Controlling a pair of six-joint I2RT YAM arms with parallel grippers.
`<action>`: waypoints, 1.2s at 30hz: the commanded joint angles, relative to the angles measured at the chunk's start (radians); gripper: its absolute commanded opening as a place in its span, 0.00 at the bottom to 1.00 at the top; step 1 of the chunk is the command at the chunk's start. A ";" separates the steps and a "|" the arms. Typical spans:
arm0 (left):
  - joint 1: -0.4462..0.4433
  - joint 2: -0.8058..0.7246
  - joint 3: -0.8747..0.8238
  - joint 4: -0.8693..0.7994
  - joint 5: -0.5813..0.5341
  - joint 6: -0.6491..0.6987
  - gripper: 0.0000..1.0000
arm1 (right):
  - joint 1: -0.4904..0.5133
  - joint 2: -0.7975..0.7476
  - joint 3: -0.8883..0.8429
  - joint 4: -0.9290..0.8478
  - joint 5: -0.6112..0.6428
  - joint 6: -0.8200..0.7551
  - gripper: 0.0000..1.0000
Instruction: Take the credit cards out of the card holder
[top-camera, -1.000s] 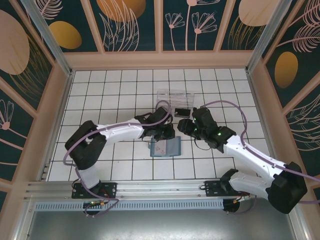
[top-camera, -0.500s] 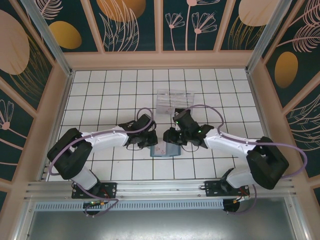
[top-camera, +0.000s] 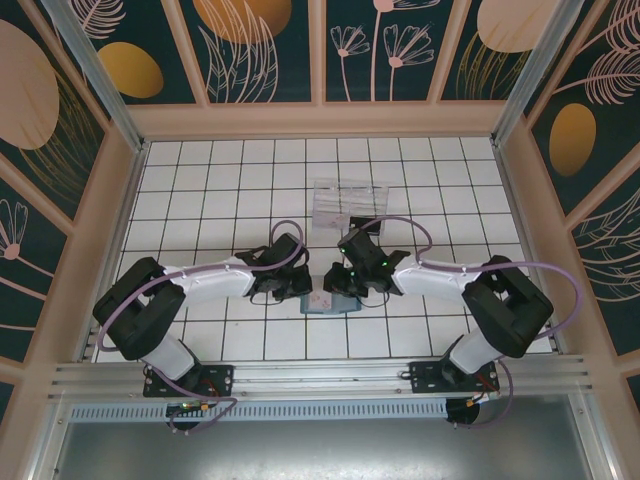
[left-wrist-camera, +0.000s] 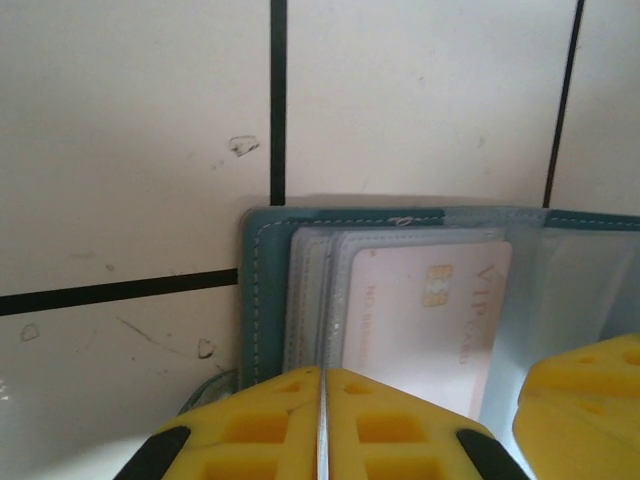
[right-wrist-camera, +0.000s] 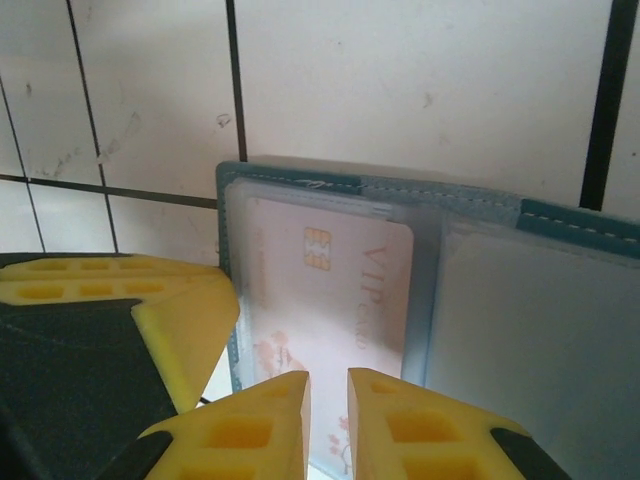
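Open card holder (top-camera: 332, 303) lies on the table (top-camera: 200, 200), credit card (right-wrist-camera: 330, 290) in its pocket. Left gripper (left-wrist-camera: 322, 385) is closed at its edge. Right gripper (right-wrist-camera: 327, 390) is nearly closed, hold unclear. If weakly pinned, the holder may drag along.

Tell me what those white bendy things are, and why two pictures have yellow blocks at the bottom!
The white bendy things are two robot arms, bolted to a tiled table. One picture looks down from above. The other two come from small cameras on the wrists, so the yellow blocks are the arms' own fingers. On the table lie a teal card holder, opened flat, and farther back a clear plastic tray. A pale card marked VIP sits inside a see-through pocket. The left gripper is shut at the holder's edge; whether it pinches it, I cannot tell. The right gripper has its fingers nearly together, a thin gap between, right by the card.
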 joint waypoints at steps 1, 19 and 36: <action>0.007 0.018 -0.018 0.011 0.000 0.005 0.10 | 0.007 0.012 0.006 0.016 0.030 0.011 0.17; 0.006 0.061 -0.015 -0.022 -0.016 0.027 0.09 | 0.005 0.044 -0.033 -0.011 0.085 0.017 0.18; 0.006 0.073 0.001 -0.029 -0.011 0.035 0.09 | -0.021 -0.073 -0.094 0.078 0.055 0.041 0.22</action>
